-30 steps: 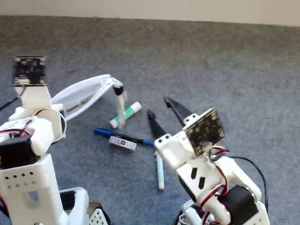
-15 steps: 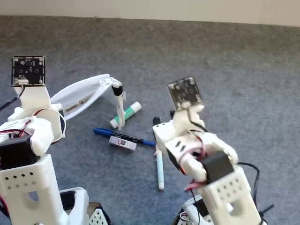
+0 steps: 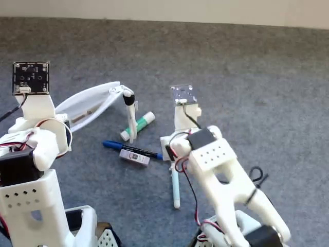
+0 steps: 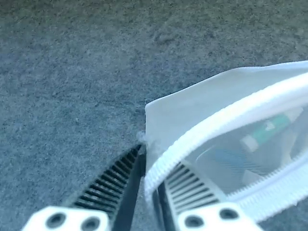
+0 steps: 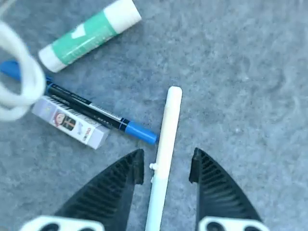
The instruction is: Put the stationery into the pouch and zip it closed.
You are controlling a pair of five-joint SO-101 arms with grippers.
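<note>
Having dropped forward, spread right fingers [image 5: 118, 185] straddle the white pen [image 5: 166, 139]; left fingers [image 4: 113, 180] pinch the pouch [image 4: 192, 110].

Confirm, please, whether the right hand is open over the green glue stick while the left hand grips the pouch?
No: the right hand is open over the white pen, as the right wrist view shows; the left hand does grip the pouch.

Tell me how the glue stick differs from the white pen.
The glue stick is short, thick, green and white; the white pen is long, thin, white and light blue. The pen lies between the right gripper's open fingers; the glue stick lies clear of them. Both lie on the carpet.
</note>
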